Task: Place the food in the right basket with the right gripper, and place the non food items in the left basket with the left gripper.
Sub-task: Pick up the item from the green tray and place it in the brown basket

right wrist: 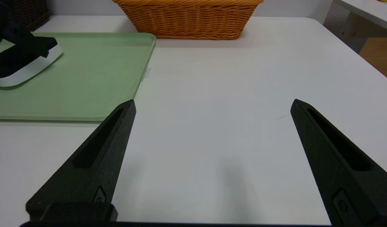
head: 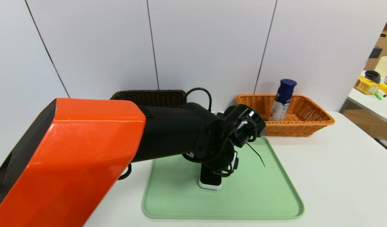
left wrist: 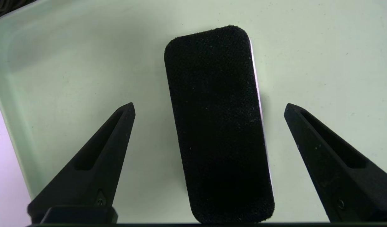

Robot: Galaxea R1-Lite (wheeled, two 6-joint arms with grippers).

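The non food item in view, a flat black-faced slab (head: pixel 210 182) with a white base, lies on the green tray (head: pixel 259 195). My left gripper (left wrist: pixel 209 107) hangs just above it, open, one finger on each long side of the slab (left wrist: pixel 217 126) and clear of it. The food, a white bottle (head: pixel 283 101) with a dark blue cap, stands upright inside the right basket (head: pixel 307 126). The left basket (head: pixel 149 97) sits behind my left arm, partly hidden. My right gripper (right wrist: pixel 213 102) is open over bare table to the right of the tray and holds nothing.
A white wall stands close behind both baskets. A second table (head: pixel 373 101) with yellow and dark objects stands off to the right beyond the table's edge. From the right wrist view the orange basket (right wrist: pixel 187 19) is straight ahead and the tray (right wrist: pixel 86 78) lies beside it.
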